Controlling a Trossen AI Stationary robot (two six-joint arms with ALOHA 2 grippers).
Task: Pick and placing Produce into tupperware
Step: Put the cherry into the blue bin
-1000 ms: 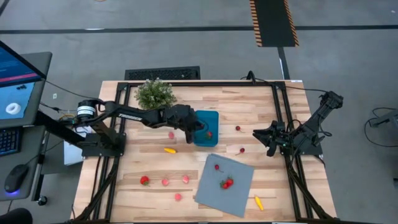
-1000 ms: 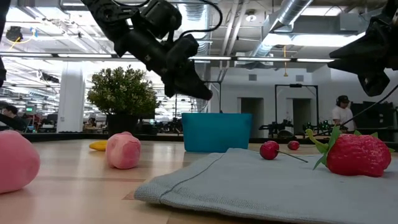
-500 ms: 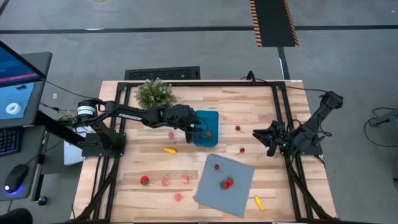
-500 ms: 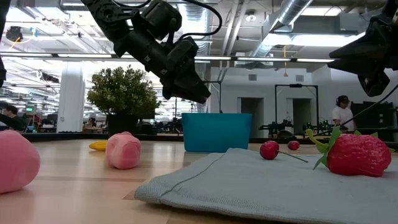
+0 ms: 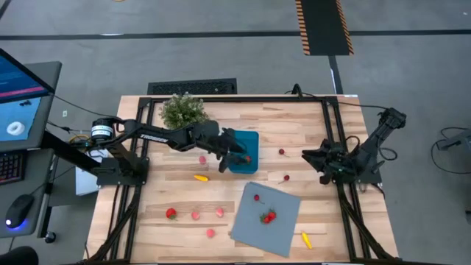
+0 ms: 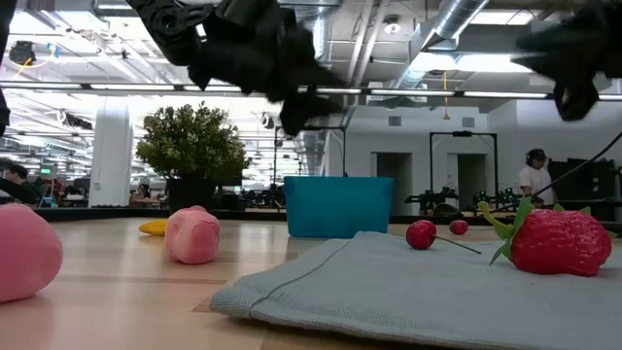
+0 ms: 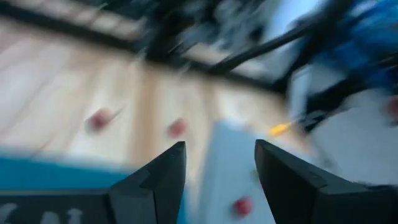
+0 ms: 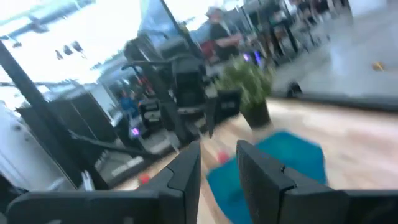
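The teal tupperware (image 5: 247, 152) stands near the table's middle, right of the potted plant; two red pieces lie inside it. My left gripper (image 5: 234, 146) hovers open and empty over the tub's left part, well above its rim in the low view (image 6: 313, 100); its wrist view (image 7: 220, 163) shows nothing between the fingers. Produce lies scattered: a yellow piece (image 5: 200, 177), a pink one (image 5: 203, 159), and red and pink ones (image 5: 196, 215) near the front. My right gripper (image 5: 309, 156) waits open in the air at the right (image 8: 217, 163).
A grey-blue sheet (image 5: 280, 224) lies right of centre near the front, carrying a strawberry (image 5: 268, 216) and a small red piece (image 5: 256, 197). A yellow piece (image 5: 305, 239) lies beside it. Two red pieces (image 5: 281, 152) sit between tub and right gripper. The plant (image 5: 182, 110) stands at the far left.
My left gripper has risen above the tub and tipped from slanting downward toward level, moving fast enough to blur. My right arm has lifted a little. The produce and tub have stayed put.
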